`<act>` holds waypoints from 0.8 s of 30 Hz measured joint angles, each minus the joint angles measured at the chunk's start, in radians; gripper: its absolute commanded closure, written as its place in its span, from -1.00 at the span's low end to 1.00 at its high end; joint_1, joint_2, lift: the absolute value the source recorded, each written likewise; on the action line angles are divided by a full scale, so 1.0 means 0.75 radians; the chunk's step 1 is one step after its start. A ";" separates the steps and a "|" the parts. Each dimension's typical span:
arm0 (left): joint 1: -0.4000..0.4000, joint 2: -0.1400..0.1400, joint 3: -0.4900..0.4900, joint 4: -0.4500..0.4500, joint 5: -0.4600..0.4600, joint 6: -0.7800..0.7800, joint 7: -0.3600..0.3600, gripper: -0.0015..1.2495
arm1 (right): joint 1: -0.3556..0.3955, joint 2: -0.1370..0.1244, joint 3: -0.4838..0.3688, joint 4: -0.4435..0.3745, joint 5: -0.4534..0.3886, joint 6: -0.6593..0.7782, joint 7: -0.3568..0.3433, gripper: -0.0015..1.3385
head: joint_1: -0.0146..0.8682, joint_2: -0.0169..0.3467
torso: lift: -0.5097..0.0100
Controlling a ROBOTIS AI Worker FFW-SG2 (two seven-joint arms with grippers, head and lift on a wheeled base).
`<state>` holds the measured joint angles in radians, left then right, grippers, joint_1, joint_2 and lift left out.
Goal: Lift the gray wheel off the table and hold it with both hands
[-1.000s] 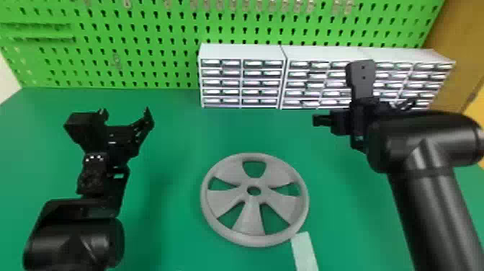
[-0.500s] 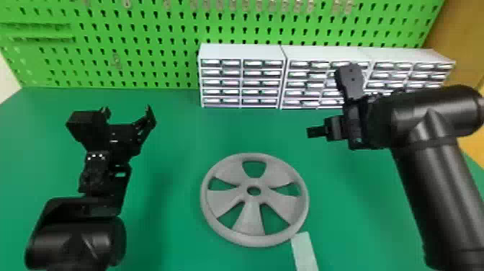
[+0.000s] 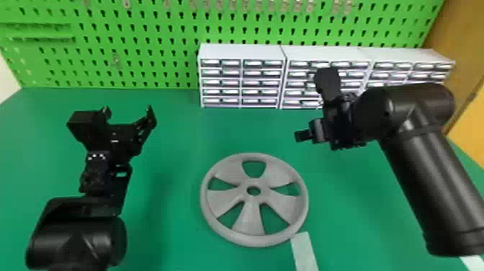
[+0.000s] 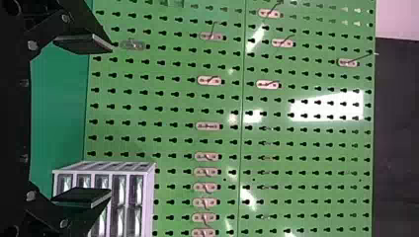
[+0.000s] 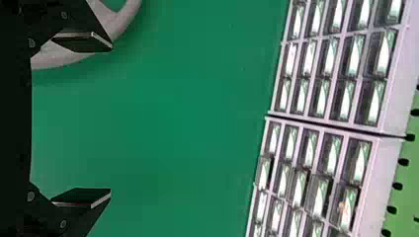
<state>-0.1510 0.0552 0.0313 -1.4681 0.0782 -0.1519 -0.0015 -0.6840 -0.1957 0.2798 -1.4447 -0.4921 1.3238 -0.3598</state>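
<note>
On the green table (image 3: 173,230), we see the gray wheel (image 3: 252,223) lying flat, its five spokes spread around a center hole. A pale strip (image 3: 304,250) lies against its rim on the side nearer us, toward our right.

To the wheel's left and a little beyond it, we find the left gripper (image 3: 126,113) clear of the rim, its two fingers spread wide with nothing between them. The left arm (image 3: 77,241) comes in from the bottom edge, then runs forward at the wrist, the fingers pointing toward the green pegboard (image 3: 144,54).

Beyond the wheel and to its right, we see the right gripper (image 3: 314,110) — also open and empty, apart from the wheel. The right arm (image 3: 425,173) rises from the right side, leaning inward, and bends sharply at its black joint (image 3: 417,104) to bring the gripper leftward, in front of the white drawer cabinets (image 3: 241,83). Our right wrist view catches part of the wheel behind one parted finger (image 5: 81,42).
</note>
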 measured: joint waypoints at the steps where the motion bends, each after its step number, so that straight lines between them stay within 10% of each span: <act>1: 0.000 0.000 0.000 0.000 0.000 0.000 0.000 -0.61 | -0.008 -0.003 0.010 0.014 -0.029 -0.001 -0.017 -0.63 | 0.64 -0.82 | 0.59; 24: 0.014 0.026 0.009 -0.018 -0.007 0.001 0.000 -0.61 | -0.116 -0.053 0.206 0.349 -0.507 0.040 -0.238 -0.63 | 0.64 -0.82 | 0.59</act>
<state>-0.1404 0.0744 0.0381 -1.4814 0.0727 -0.1510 -0.0015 -0.7712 -0.2352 0.4346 -1.1830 -0.8720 1.3542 -0.5382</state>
